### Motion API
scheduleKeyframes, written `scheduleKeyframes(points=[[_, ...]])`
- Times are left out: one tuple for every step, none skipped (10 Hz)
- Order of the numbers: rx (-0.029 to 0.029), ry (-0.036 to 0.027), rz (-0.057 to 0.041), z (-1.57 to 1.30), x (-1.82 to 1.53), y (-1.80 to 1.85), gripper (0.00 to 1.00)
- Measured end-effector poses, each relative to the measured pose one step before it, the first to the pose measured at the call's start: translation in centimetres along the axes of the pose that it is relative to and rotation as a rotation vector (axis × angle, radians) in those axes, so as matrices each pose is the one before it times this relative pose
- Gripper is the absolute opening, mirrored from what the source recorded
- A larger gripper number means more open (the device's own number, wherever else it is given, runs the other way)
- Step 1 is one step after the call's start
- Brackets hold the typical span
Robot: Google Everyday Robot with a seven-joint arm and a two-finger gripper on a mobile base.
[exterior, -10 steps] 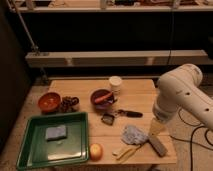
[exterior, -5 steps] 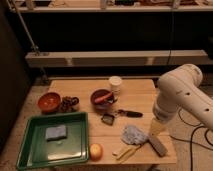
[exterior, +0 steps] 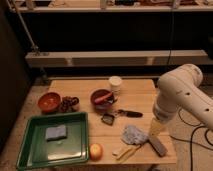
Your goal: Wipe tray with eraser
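Risk: eraser (exterior: 158,145) lies at near right edge of table (exterior: 140,97), just beside cloth (exterior: 134,135). Gripper (exterior: 156,128) could push it off or grab cloth too. Tray (exterior: 75,150) is near left, well apart, w/ sponge (exterior: 56,132) inside. Arm (exterior: 182,97) bends down from right. Gripper points down just above eraser, jaws apart, holding nothing.

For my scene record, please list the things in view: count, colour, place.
table: one, light wood, centre
tray: one, green, front left
sponge: one, blue-grey, in tray
bowl: one, orange, behind tray
second bowl: one, dark red, table middle
cup: one, white, back middle
cloth: one, pale blue-grey, front right
eraser: one, dark, right of cloth
fruit: one, orange-yellow, front edge, right of tray
dark tool: one, black, behind cloth
arm: one, white, right side
gripper: one, tan, open, above eraser
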State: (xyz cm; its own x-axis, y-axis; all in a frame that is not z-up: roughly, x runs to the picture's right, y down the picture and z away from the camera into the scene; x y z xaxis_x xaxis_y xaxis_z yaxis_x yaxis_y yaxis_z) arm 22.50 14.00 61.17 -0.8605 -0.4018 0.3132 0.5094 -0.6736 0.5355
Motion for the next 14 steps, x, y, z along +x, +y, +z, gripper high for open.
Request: scheduleKeyframes(points=[[-0.00003, 0.00005, 0.00005, 0.0, 0.0, 0.002, 0.8], [-0.00101, -0.00137, 0.00139, -0.004, -0.047, 0.073, 0.8], [0.00236, 0.00109, 0.0065, 0.021, -0.097, 0.092, 0.8], [0.01874, 0.01319, 0.02991, 0.246, -0.592, -0.12, 0.8], [0.01513, 0.02403, 0.04027, 0.343, -1.058, 0.053, 0.8], [0.02136, 0.03905, 0.06624, 0.636, -1.849, -0.049, 0.8], [0.01306, 0.02244, 0.04195, 0.443, -1.152, 0.024, 0.8], [0.01562, 0.01934, 0.04907, 0.684, -1.512, 0.061, 0.8], [0.0217, 0.01446, 0.05295, 1.181, -2.128, 0.423, 0.78], [0.00749, 0.00311, 0.01692, 0.723, -0.595, 0.212, 0.73], [0.00669, 0.00148, 0.00846, 0.583, -0.358, 0.14, 0.64], [0.01402, 0.005, 0.00334, 0.336, -0.127, -0.223, 0.58], [0.01536, -0.00058, -0.01177, 0.47, 0.232, -0.47, 0.58], [0.00886, -0.00254, -0.00877, 0.477, 0.115, -0.331, 0.63]])
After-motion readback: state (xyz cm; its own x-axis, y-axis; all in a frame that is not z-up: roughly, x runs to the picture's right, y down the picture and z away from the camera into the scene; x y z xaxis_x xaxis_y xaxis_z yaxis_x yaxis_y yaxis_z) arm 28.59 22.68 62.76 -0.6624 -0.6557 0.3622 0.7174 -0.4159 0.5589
